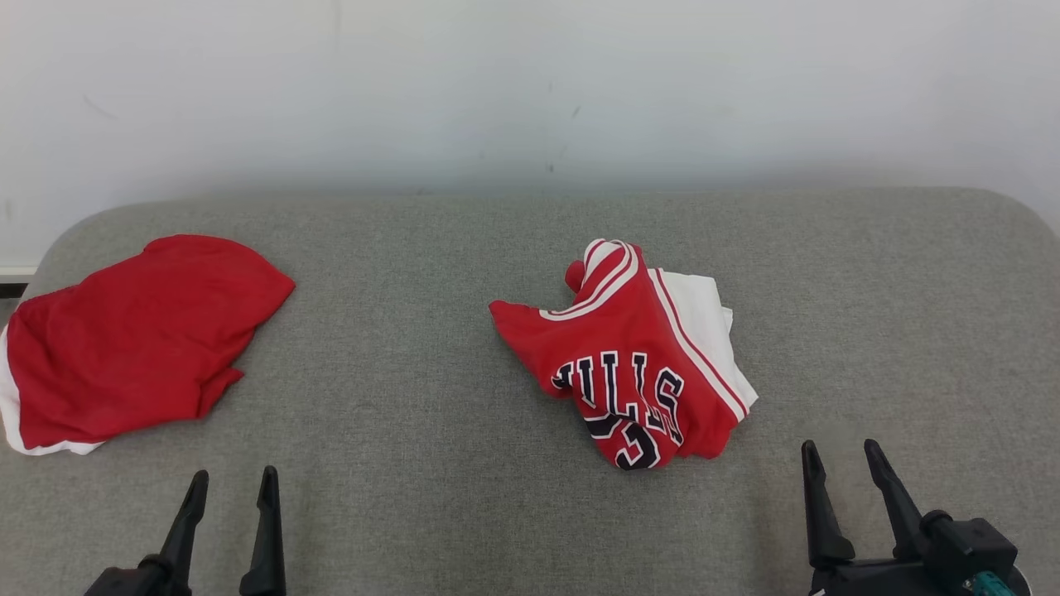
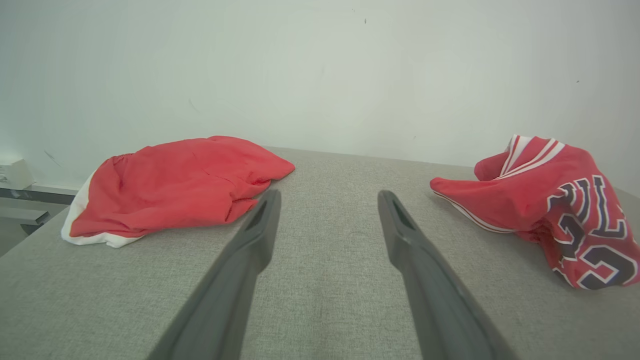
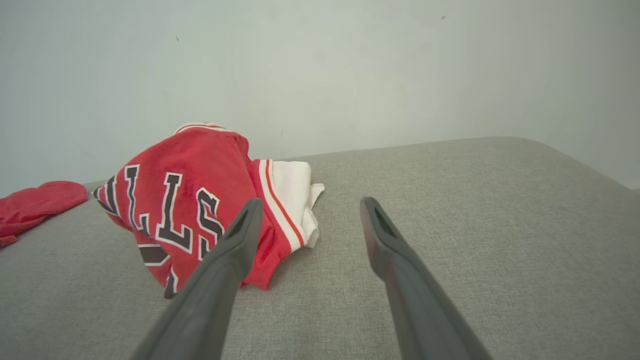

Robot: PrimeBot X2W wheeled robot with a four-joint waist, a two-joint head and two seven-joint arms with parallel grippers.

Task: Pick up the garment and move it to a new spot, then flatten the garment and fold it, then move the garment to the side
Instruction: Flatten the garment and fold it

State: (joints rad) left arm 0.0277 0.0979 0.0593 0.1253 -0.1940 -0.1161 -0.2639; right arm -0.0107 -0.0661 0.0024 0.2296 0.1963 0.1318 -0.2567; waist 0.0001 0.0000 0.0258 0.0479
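Ahead-left of the wide, empty right gripper (image 1: 839,447), a crumpled red-and-white lettered jersey (image 1: 638,364) is heaped on grey woven upholstery (image 1: 414,397); the left gripper (image 1: 234,473) is equally spread.

light is bright, even and soft in all three views, with no glare. the white wall (image 1: 530,83) greys toward its base across the middle of the head view. the jersey (image 1: 629,356) throws a faint, soft-edged shadow on the grey pad (image 1: 397,397) along its lower edge. in both wrist views the fingers (image 2: 252,245) stretch wide and turn soft toward the bottom edge; the cloth weave stays sharp mid-frame.
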